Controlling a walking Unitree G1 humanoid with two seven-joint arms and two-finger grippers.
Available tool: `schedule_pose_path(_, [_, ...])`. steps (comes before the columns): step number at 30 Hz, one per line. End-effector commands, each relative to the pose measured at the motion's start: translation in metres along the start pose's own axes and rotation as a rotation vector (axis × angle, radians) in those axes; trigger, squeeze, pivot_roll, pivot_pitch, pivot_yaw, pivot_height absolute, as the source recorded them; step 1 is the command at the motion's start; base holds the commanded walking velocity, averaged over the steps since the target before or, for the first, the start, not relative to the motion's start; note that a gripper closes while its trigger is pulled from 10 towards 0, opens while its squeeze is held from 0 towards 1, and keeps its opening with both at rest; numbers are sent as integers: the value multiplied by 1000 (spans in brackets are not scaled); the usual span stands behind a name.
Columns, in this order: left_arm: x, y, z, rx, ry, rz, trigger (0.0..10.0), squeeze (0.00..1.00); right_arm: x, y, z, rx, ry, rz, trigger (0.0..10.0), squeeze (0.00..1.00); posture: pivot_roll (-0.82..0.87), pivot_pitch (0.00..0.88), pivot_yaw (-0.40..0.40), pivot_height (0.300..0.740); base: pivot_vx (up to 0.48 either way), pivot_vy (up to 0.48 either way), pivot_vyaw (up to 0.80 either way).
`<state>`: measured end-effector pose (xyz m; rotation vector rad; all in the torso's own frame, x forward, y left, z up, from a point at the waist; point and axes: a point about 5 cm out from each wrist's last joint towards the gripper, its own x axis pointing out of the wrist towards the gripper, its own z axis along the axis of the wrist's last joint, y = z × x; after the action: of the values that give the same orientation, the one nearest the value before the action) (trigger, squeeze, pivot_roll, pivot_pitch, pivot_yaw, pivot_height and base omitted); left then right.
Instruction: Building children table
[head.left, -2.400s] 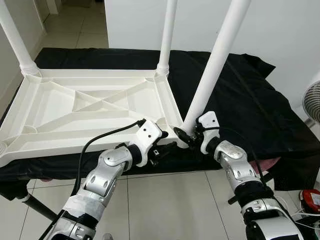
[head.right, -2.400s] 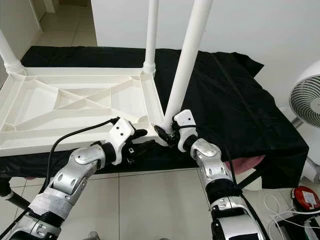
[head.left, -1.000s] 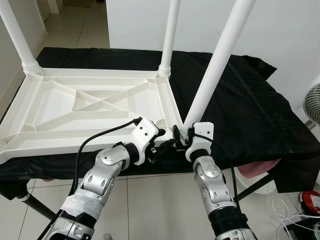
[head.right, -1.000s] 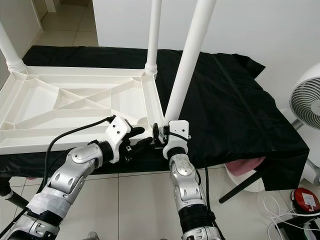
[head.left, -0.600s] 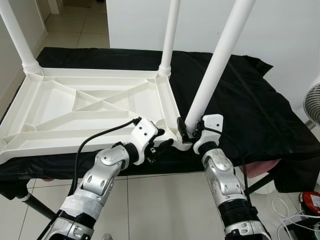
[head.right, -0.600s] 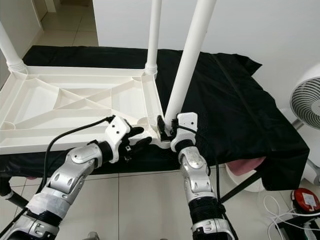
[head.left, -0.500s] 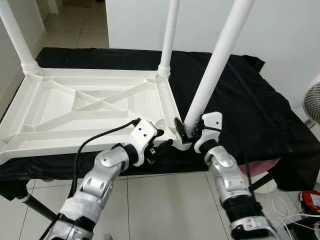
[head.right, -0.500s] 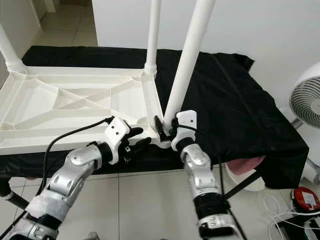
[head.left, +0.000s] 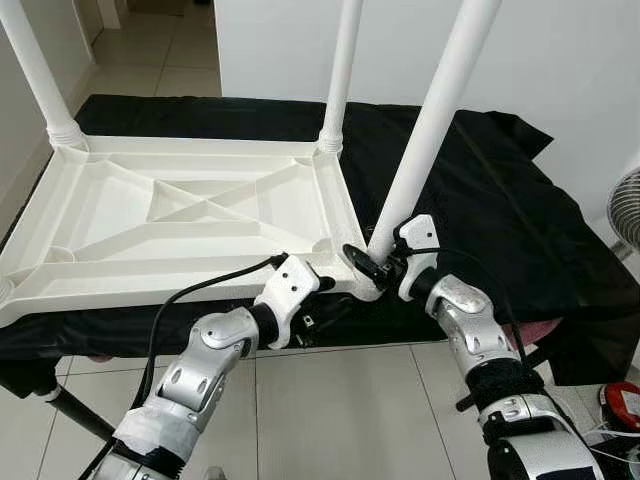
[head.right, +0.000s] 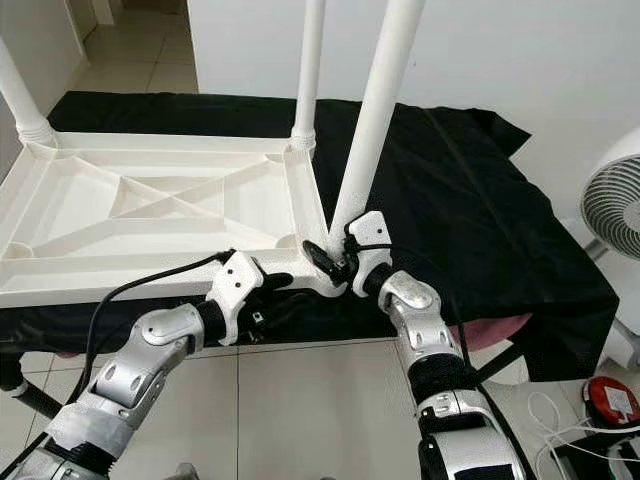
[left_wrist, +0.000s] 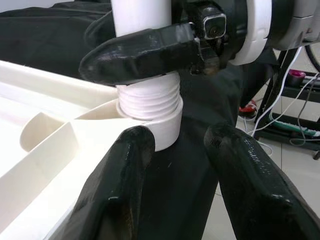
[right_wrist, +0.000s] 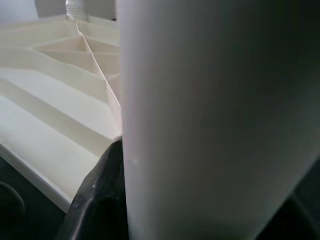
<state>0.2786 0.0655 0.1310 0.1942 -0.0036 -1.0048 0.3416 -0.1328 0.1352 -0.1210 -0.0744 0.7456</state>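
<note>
Tabletop (head.left: 190, 215) — white, ribbed, upturned

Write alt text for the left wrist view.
The right gripper clamps a white table leg just above its threaded end, which sits in the corner socket of the upturned white tabletop. The left gripper hangs open just below that socket.

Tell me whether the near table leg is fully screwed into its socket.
Not fully. The near leg leans, and threads remain exposed above the corner socket. The right end effector grips its base.
</note>
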Motion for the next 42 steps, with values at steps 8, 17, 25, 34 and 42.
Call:
schedule_pose_path(8, [6, -5, 7, 21, -10, -109, 10000, 0, -5, 1, -12, 12, 31, 35, 0, 0, 8, 0, -60, 740, 0, 0, 0])
schedule_pose_path(17, [9, 1, 9, 23, -10, -87, 10000, 0, -6, 1, -19, 55, 55, -192, 10000, 0, -30, 0, -59, 740, 0, 0, 0])
schedule_pose_path(25, [13, 4, 9, 31, -8, -75, 10000, 0, -8, 19, -19, 148, 4, -491, 10000, 0, -51, 0, -59, 740, 0, 0, 0])
schedule_pose_path(34, [14, 4, 10, 25, -13, -65, 10000, 0, -9, 34, -19, 172, 8, -690, 10000, 0, -52, 0, -63, 740, 0, 0, 0])
schedule_pose_path(42, [12, 6, 8, 25, -10, -65, 10000, 0, -7, 45, -12, 164, 11, -692, 10000, 0, -48, 0, -67, 740, 0, 0, 0])
